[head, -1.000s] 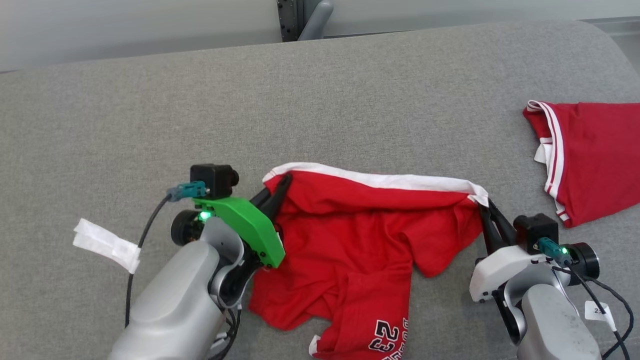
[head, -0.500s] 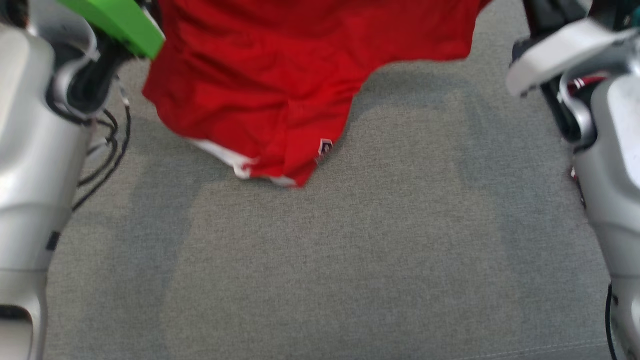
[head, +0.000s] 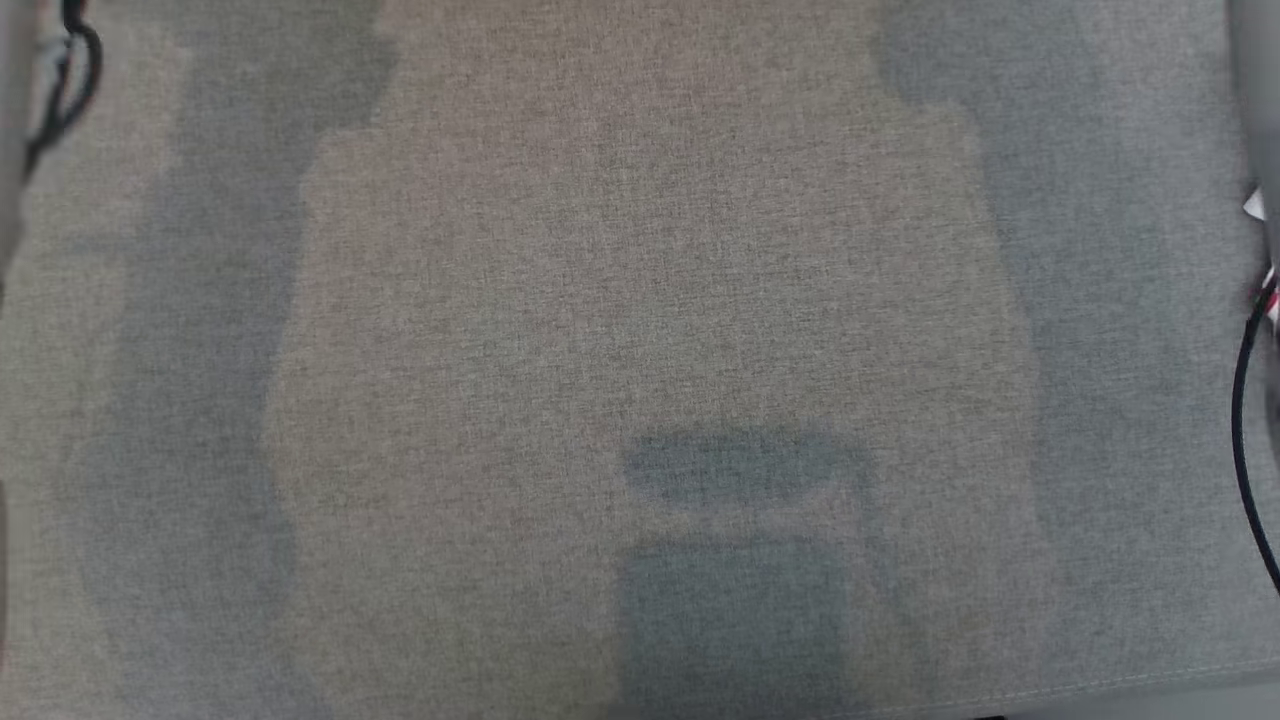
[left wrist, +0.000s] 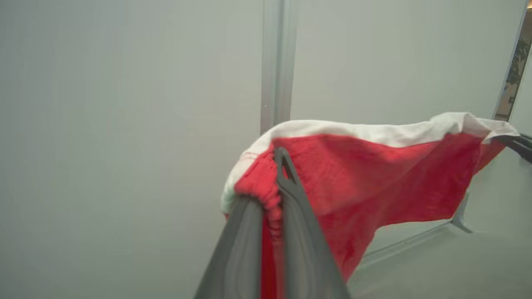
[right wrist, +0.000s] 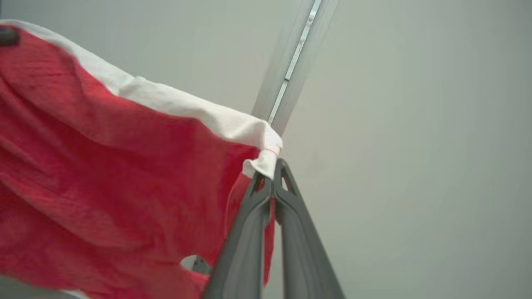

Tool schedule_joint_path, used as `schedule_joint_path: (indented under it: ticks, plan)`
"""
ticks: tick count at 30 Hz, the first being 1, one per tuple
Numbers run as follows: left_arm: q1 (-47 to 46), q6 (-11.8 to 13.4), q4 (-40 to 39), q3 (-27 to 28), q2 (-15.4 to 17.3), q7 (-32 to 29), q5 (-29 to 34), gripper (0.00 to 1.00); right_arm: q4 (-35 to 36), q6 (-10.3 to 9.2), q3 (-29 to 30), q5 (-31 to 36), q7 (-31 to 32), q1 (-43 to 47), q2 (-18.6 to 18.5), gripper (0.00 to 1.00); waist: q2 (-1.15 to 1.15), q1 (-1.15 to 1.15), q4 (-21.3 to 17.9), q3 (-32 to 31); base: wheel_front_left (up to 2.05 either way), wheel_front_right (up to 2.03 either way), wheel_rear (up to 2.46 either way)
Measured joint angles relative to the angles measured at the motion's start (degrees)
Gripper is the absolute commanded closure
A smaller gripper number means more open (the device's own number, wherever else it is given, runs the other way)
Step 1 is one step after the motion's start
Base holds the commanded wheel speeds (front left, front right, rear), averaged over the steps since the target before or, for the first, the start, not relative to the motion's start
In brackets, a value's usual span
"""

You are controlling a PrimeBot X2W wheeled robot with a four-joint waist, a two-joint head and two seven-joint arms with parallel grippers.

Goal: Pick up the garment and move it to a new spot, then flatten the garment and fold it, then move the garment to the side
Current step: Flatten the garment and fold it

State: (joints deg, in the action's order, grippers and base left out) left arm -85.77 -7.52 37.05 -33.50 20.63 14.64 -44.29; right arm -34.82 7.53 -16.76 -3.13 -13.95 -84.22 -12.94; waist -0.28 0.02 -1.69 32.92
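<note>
Left wrist view: left gripper (left wrist: pixel 270 187) clamped on one white-banded corner of the garment (left wrist: pixel 374 178), which hangs aloft across to the right gripper (right wrist: pixel 272 176), pinched tight on the other. Probably mid-carry; next, lower evenly onto the grey surface (head: pixel 640 300).

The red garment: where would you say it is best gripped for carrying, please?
Likely the two ends of the white band on the garment, one gripper coming in from each side. Pinched there by the left gripper and right gripper, the band spans between them and the cloth hangs spread.
</note>
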Motion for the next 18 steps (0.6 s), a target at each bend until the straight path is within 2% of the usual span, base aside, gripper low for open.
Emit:
schedule_joint_path:
  ticks: [3,5,11,14,16,18]
  plan:
    - [8.56,0.0,-2.78,-2.33,0.64,0.15,0.1,1.0,-0.66,0.01,-6.1,-0.3,-0.82,7.55,-1.34,1.0,0.0,0.01,-0.18,1.55,0.0,0.0,0.0]
    - [15.06,0.01,-7.21,-2.52,1.7,0.24,0.79,1.0,2.15,0.02,-8.75,-1.71,-0.88,13.39,-3.18,1.0,0.0,0.01,-0.39,1.53,0.0,0.0,0.0]
    - [36.96,-0.01,-19.27,-0.66,3.46,0.4,2.74,1.0,13.77,0.01,-8.15,-7.36,-1.04,32.97,-10.81,1.0,0.0,0.0,-0.16,-0.64,0.0,0.0,0.0]
    - [46.72,-0.01,-22.94,1.81,3.12,0.42,4.1,1.0,18.09,0.0,-6.36,-8.21,-1.08,42.61,-13.23,1.0,0.0,0.0,0.22,-2.81,0.0,0.0,0.0]
    - [53.95,-0.01,-24.38,3.35,1.67,0.4,4.39,1.0,20.09,0.02,-6.62,-8.35,-1.07,49.76,-14.73,1.0,0.0,0.0,0.48,-4.76,0.0,0.0,0.0]
    - [57.21,-0.01,-25.16,3.85,1.15,0.4,4.86,1.0,20.98,0.02,-5.91,-8.46,-1.08,53.09,-15.19,1.0,0.0,-0.01,0.61,-5.87,0.0,0.0,0.0]
